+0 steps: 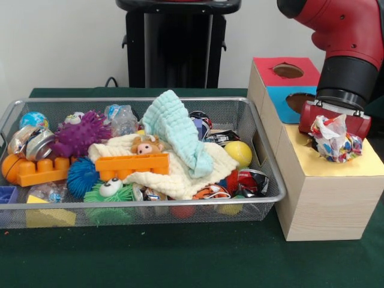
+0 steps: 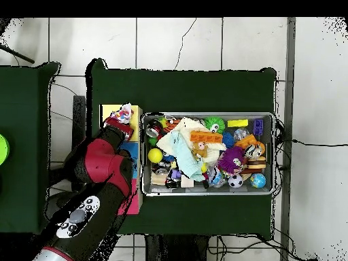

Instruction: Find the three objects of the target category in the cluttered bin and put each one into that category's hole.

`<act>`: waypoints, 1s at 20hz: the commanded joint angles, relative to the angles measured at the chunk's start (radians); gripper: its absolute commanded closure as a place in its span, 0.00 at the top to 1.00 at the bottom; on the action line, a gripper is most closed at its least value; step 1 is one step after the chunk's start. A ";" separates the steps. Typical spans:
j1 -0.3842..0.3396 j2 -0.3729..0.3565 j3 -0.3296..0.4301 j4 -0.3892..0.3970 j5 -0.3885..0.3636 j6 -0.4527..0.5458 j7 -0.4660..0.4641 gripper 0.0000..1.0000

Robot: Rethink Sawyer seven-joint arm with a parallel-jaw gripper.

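My gripper (image 1: 332, 133) hangs over the yellow top (image 1: 348, 162) of the wooden box at the right, shut on a crumpled white wrapper (image 1: 337, 144) printed with red, blue and yellow blotches. The wrapper rests just above or on the yellow surface; any hole under it is hidden. In the overhead view the wrapper (image 2: 124, 113) shows at the arm's tip over the yellow patch (image 2: 133, 115). The wire-mesh bin (image 1: 268, 162) stands to the left, full of clutter. Shiny crushed cans lie in it at the right front (image 1: 251, 180) and far left (image 1: 29, 141).
The box has a red top with a hole (image 1: 288, 70) and a blue top with a hole (image 1: 298, 101) behind the yellow one. The bin holds pale cloths (image 1: 177, 135), orange bricks (image 1: 132, 165), a purple spiky ball (image 1: 81, 135), a yellow ball (image 1: 239, 153).
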 commanded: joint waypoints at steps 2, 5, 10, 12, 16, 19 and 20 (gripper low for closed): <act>-0.038 0.158 0.123 -0.010 0.025 -0.060 0.149 1.00; -0.040 0.153 0.128 -0.002 0.018 -0.066 0.151 1.00; -0.037 0.145 0.129 0.005 0.014 -0.062 0.152 1.00; -0.046 0.118 0.140 0.018 0.000 -0.042 0.150 1.00; -0.030 0.085 0.106 0.021 -0.006 0.041 0.118 1.00; -0.055 0.016 0.120 0.037 -0.036 0.101 0.097 1.00; -0.061 0.001 0.124 0.039 -0.039 0.108 0.096 1.00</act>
